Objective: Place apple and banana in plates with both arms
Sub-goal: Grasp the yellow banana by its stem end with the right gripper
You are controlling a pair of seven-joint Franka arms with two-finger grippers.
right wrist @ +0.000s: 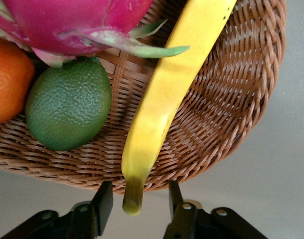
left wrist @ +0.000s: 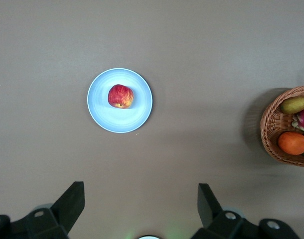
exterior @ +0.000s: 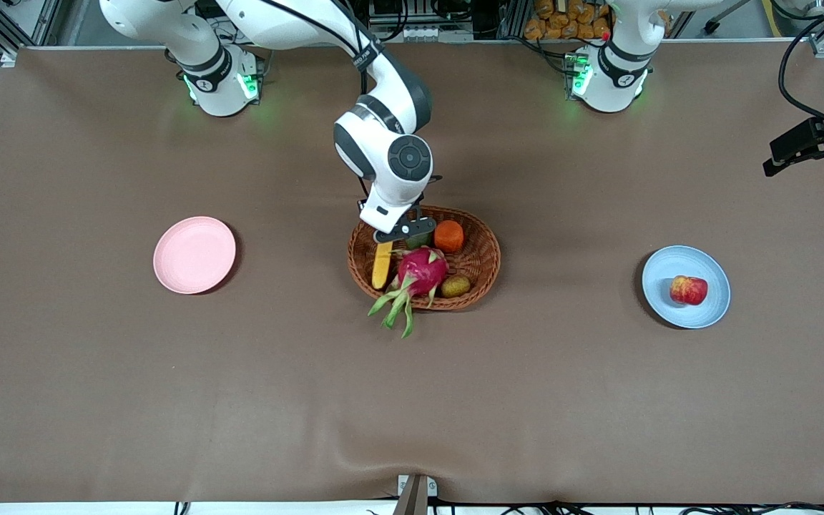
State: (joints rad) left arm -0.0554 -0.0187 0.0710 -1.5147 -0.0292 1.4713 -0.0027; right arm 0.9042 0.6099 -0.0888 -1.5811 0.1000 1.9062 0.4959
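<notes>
Right wrist view showed the right gripper [right wrist: 137,201] at the banana's [right wrist: 167,99] stem end, its two fingers parted and standing on either side of the dark tip without yet pinching it. The banana's long axis ran straight away from the gripper, across the wicker basket [right wrist: 231,114] rim and down into it, beside a green fruit [right wrist: 67,109] and under the leaves of a dragon fruit [right wrist: 72,25]. So the grasp looked set across the narrow stem, with the fruit's length in line with the reach. From the front, that gripper [exterior: 405,230] sat low over the basket [exterior: 483,268], roughly midway between the plates. The pink plate [exterior: 194,254] lay bare toward the right arm's end of the surface. The apple [exterior: 689,290] rested on the blue plate [exterior: 709,311], and the left gripper [left wrist: 142,206] waited with fingers wide apart and holding nothing.
</notes>
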